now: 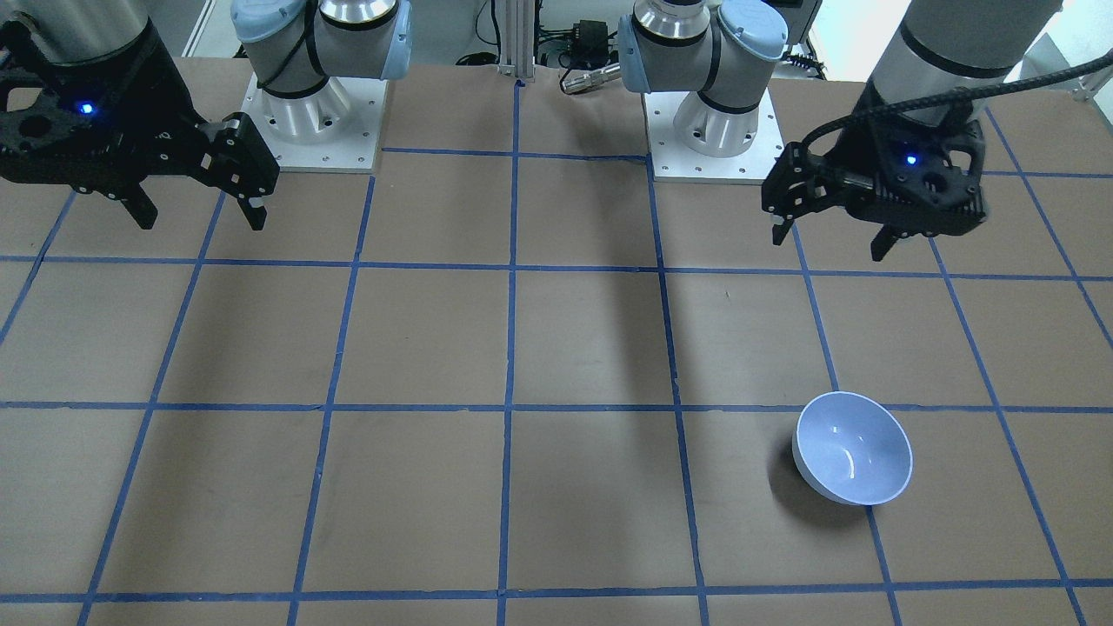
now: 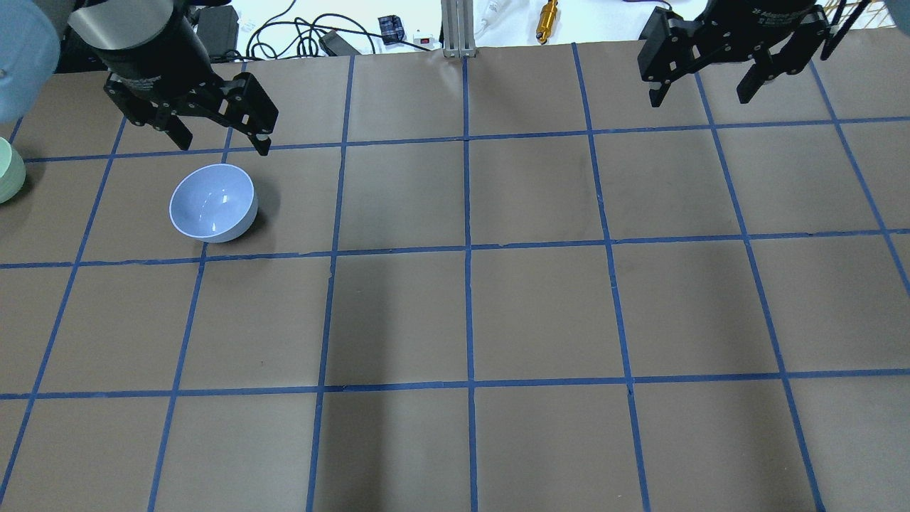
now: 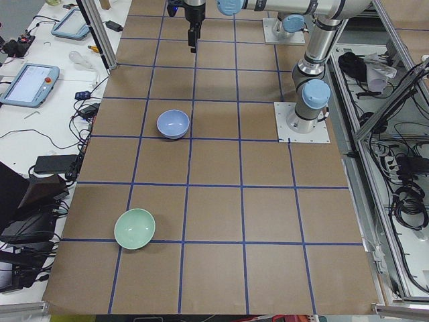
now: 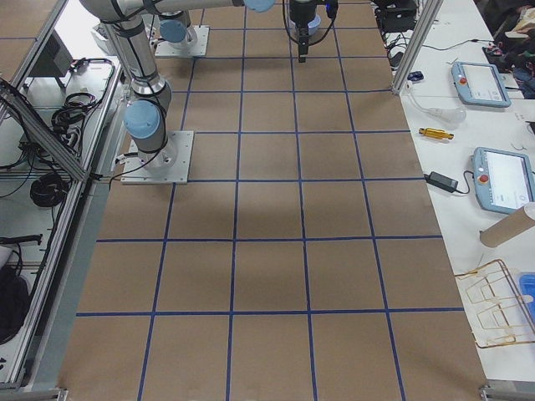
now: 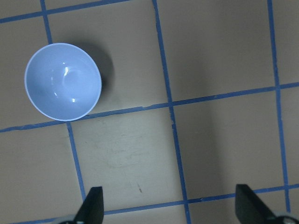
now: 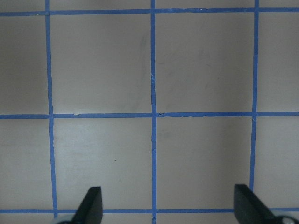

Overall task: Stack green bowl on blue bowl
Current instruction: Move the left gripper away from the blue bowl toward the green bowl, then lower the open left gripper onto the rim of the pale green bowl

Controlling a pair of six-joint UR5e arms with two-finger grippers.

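Note:
The blue bowl [image 1: 852, 448] [image 2: 212, 203] [image 3: 173, 123] stands upright and empty on the brown table, on my left side. It also shows in the left wrist view [image 5: 63, 81], at the upper left. The green bowl [image 3: 135, 229] stands upright near the table's left end, apart from the blue bowl. Only its edge shows in the overhead view [image 2: 7, 172]. My left gripper [image 2: 222, 146] [image 1: 830, 242] hangs open and empty above the table, just beyond the blue bowl. My right gripper [image 2: 700, 98] [image 1: 202, 222] hangs open and empty over the far right of the table.
Blue tape lines [image 2: 466, 249] mark a grid on the table. The two arm bases [image 1: 313, 122] [image 1: 713, 130] stand at the robot's edge. Cables and a gold tool [image 2: 547, 14] lie past the far edge. Teach pendants [image 3: 30, 84] lie on the side bench.

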